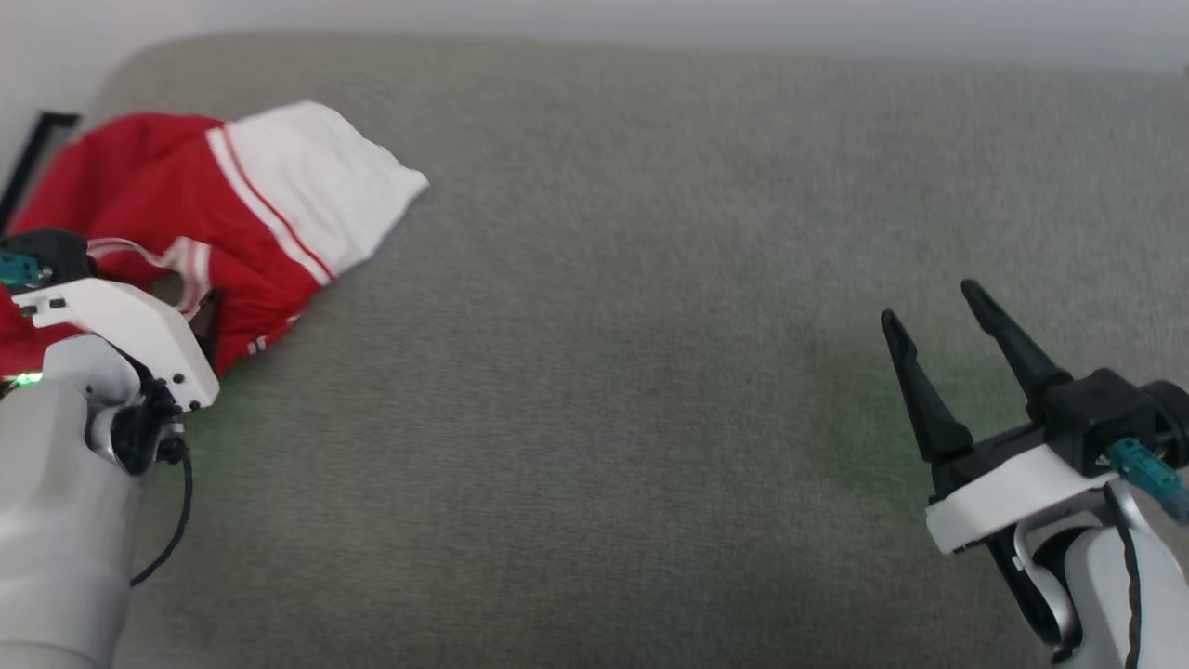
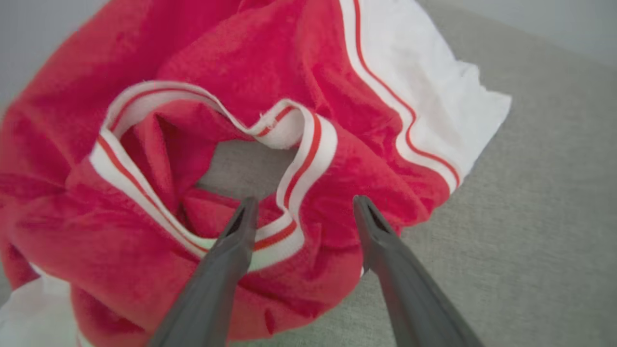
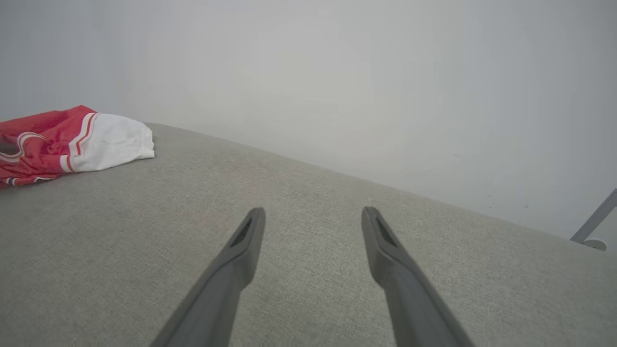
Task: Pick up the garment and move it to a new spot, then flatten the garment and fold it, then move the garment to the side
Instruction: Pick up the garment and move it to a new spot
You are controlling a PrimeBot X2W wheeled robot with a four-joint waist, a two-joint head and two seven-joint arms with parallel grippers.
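The garment [image 1: 176,214] lies crumpled at the far left of the grey cushioned surface [image 1: 632,372], red with a white sleeve end [image 1: 325,186] spread toward the right. My left arm [image 1: 121,325] reaches over its near edge. In the left wrist view my left gripper [image 2: 304,206] is open, its two fingers straddling the striped neckline trim [image 2: 299,168] of the garment [image 2: 270,58]; whether they touch the cloth I cannot tell. My right gripper [image 1: 931,302] hangs open and holds nothing at the lower right, well away from the garment. In the right wrist view the right gripper [image 3: 313,212] hangs over bare fabric, the garment [image 3: 58,140] far left.
A pale wall [image 3: 337,72] runs behind the surface's far edge. A black bar [image 1: 32,158] stands just past the garment at the left edge. A thin metal leg [image 3: 595,224] shows beyond the surface's far right end.
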